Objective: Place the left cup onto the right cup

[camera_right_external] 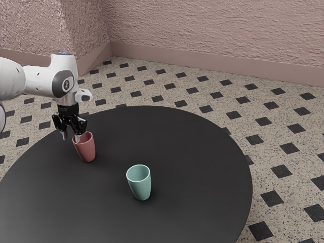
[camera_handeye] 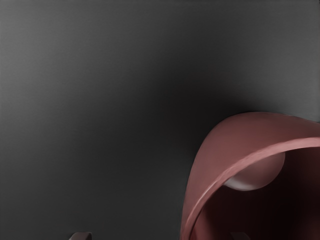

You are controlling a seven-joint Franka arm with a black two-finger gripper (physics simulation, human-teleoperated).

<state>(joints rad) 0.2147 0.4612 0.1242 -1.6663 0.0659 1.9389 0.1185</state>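
The red-brown cup (camera_right_external: 85, 147) stands upright on the black round table (camera_right_external: 192, 167), toward the exterior view's left. My gripper (camera_right_external: 72, 133) is right at its rim, open and pointing down. One finger hangs outside the cup's left wall and the other reaches over the cup's mouth. In the wrist view the red-brown cup (camera_handeye: 225, 150) looms large just under my hand, its curved rim running between the two fingertips, which stand well apart. The teal cup (camera_right_external: 138, 182) stands upright nearer the table's middle, to the right of the red-brown one and well apart from it.
The table's curved edge runs close behind my gripper at the exterior view's left. Beyond it lie a checkered floor (camera_right_external: 238, 101) and pink walls (camera_right_external: 212, 30). Bare black tabletop lies between the two cups.
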